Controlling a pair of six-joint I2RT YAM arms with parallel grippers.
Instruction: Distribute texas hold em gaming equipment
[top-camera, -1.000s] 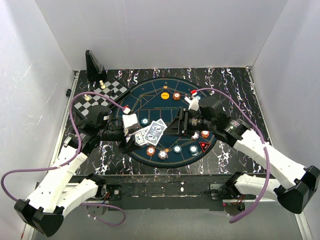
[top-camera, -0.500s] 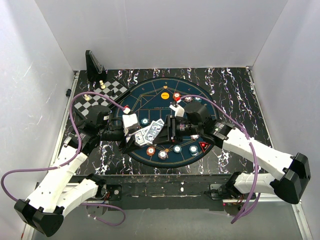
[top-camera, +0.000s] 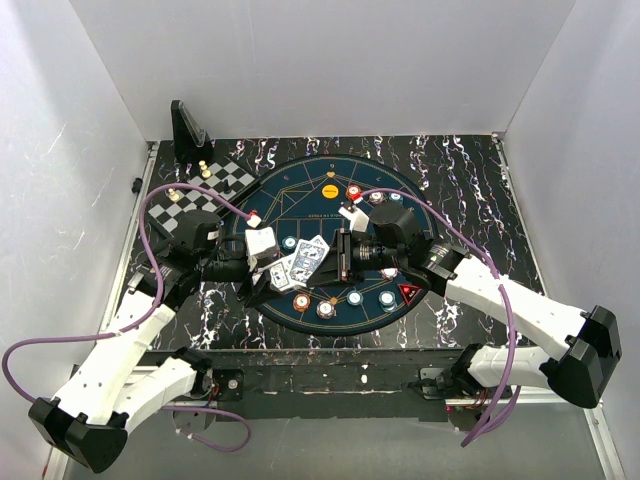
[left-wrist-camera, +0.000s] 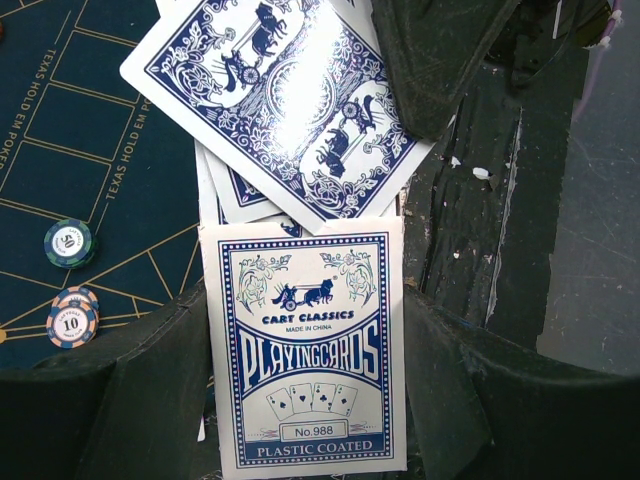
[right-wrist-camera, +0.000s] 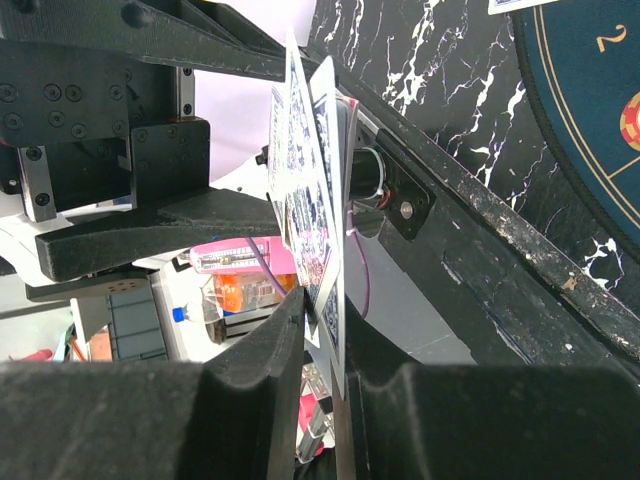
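My left gripper (left-wrist-camera: 305, 400) is shut on a blue-and-white playing-card box (left-wrist-camera: 305, 350), with blue-backed cards (left-wrist-camera: 275, 95) fanned out of its far end. From above, box and fan (top-camera: 305, 262) hang over the left part of the round dark blue mat (top-camera: 300, 190). My right gripper (top-camera: 337, 258) reaches in from the right. Its fingers (right-wrist-camera: 255, 370) stand nearly together on the edge of a fanned card (right-wrist-camera: 325, 230). Poker chips lie on the mat: orange (top-camera: 301, 300), teal (top-camera: 387, 298) and red (top-camera: 353, 191).
A yellow marker (top-camera: 330, 189) and a red triangular marker (top-camera: 408, 291) sit on the mat. The checkered board (top-camera: 215, 190) with small chess pieces lies at the back left, next to a black stand (top-camera: 188, 128). White walls enclose the marbled black table (top-camera: 470, 180).
My right arm moved left to the fanned cards and its jaws closed on a card's edge. The left arm with the box has stayed still.
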